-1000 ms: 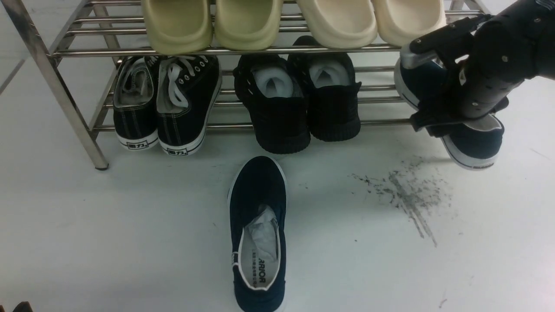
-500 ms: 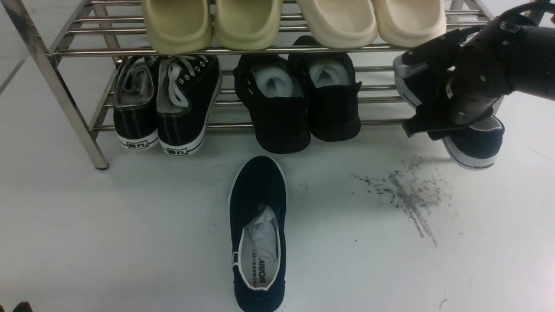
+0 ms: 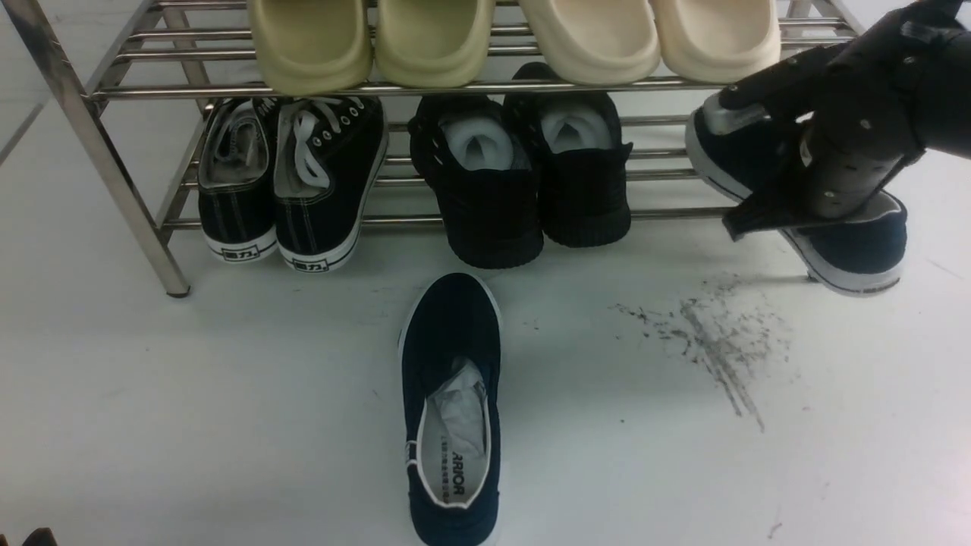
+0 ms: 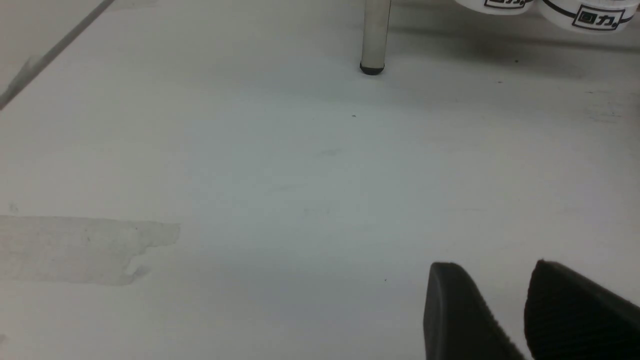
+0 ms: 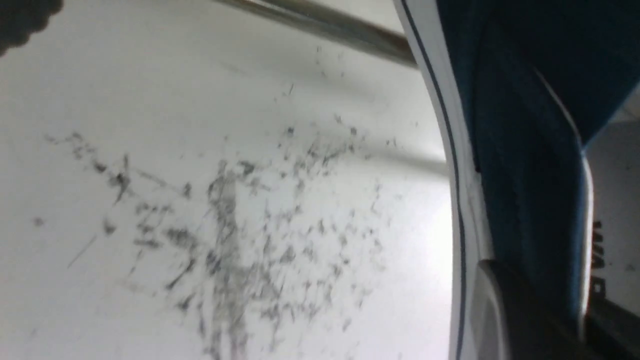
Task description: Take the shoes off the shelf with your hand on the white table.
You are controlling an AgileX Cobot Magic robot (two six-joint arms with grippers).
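**Pulling the Second Navy Slip-On Off the Rack**

The job looked about half done. At the far left, the left gripper hovered over the white table, its fingers parted and empty. One steel shoe rack with two tiers ran from ten to two o'clock. Its top tier carried two olive slides and two cream slides. The lower tier held two black lace-up sneakers and two black knit shoes.

Of the two navy shoes, the first navy slip-on lay free on the table at six o'clock. The second navy slip-on sat at two o'clock on the lower tier's right end, heel tipped past the front bar. The right gripper was pressed closed on its side wall. What remained, I judged, was drawing that shoe clear and setting it down, perhaps near the scuff patch at four o'clock.
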